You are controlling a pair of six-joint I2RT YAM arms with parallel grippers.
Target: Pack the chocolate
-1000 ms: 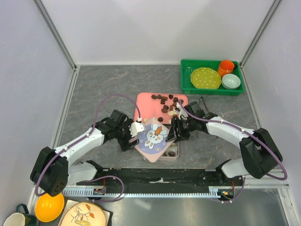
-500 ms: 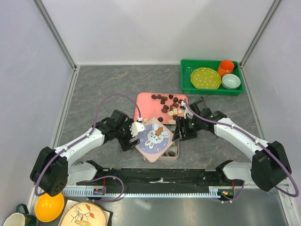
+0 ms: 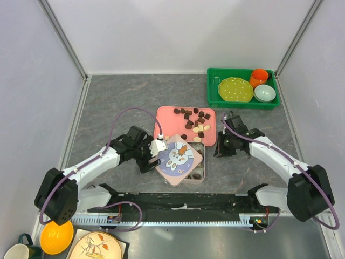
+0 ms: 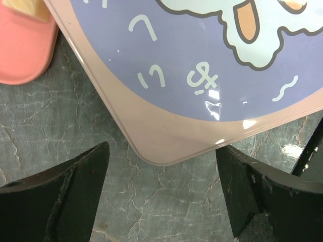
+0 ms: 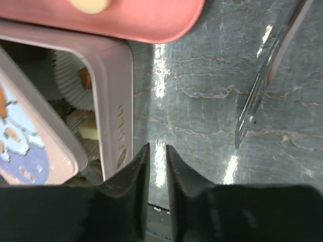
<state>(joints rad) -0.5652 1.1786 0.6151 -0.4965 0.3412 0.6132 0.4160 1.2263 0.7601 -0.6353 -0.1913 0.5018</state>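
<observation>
Grey marbled tabletop (image 3: 113,102), pale walls all round, and straight to the left gripper (image 4: 161,201): its fingers are spread wide over bare stone, gripping nothing. The corner of the bunny-print lid (image 4: 202,60) sits just ahead of the gap, and no contact shows. That lid lies skewed across the pink tin (image 5: 118,116), leaving the tin's right side and near corner uncovered.

Over to the right gripper (image 5: 157,149): its fingers are drawn together to a thin slit with nothing in it. It hangs over the table just beside the tin's right wall. In the uncovered strip, white crinkled paper cups (image 5: 70,75) show, with a brown piece in one and a cream piece lower down. Off to this gripper's other side, slim tongs (image 5: 260,96) lie flat on the stone.

Now the chocolate (image 3: 188,113): most of it is scattered on the pink tray (image 3: 167,121), which butts against the tin's far edge. Dark pieces lie along the back and cream ones towards the front right. One dark piece shows in the tin's near corner.

Far right, a green bin (image 3: 237,105) holds a yellow plate, an orange cup and a pale bowl.
</observation>
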